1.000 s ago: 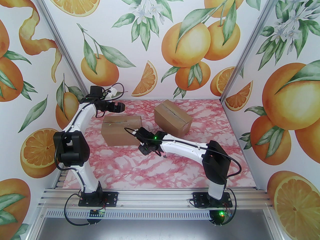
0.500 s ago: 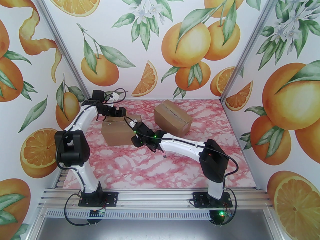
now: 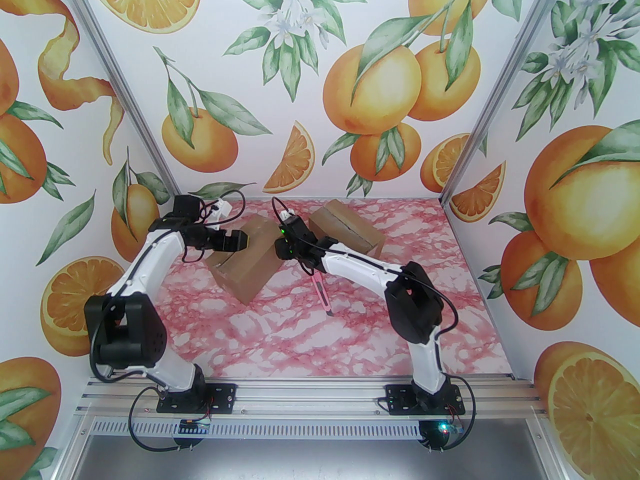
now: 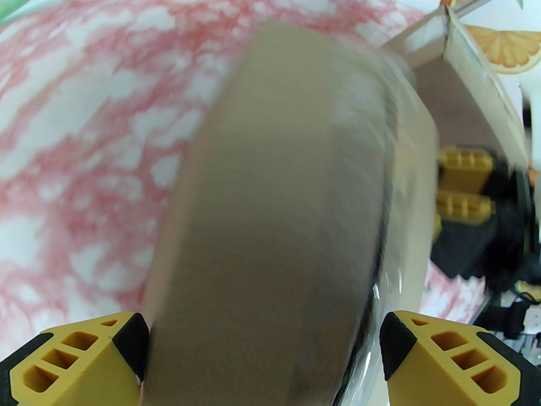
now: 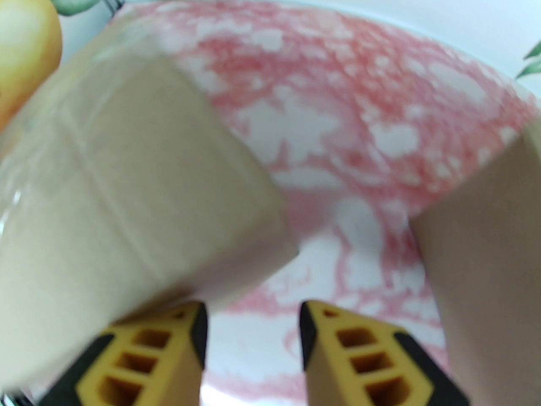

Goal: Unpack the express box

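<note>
The express box (image 3: 247,268), plain brown cardboard sealed with clear tape, stands skewed on the pink marbled table (image 3: 310,338), one corner pointing toward me. My left gripper (image 3: 239,240) reaches over its rear left end. In the left wrist view the box (image 4: 274,184) spans the whole gap of the left gripper (image 4: 262,326), both wide-set fingers against its sides. My right gripper (image 3: 280,245) hovers at the box's right rear end. In the right wrist view that gripper (image 5: 253,311) is open and empty, with the box (image 5: 127,176) just left of its left finger.
A second cardboard box (image 3: 350,230) sits behind the right arm, close on the right of the right gripper (image 5: 486,226). A pink utility knife (image 3: 321,295) lies on the table under the right forearm. Printed walls enclose the table on three sides.
The left gripper came down from above onto the box, and the box turned from square-on to corner-forward. The right gripper rose and moved back from the box's front right corner to its rear end.
</note>
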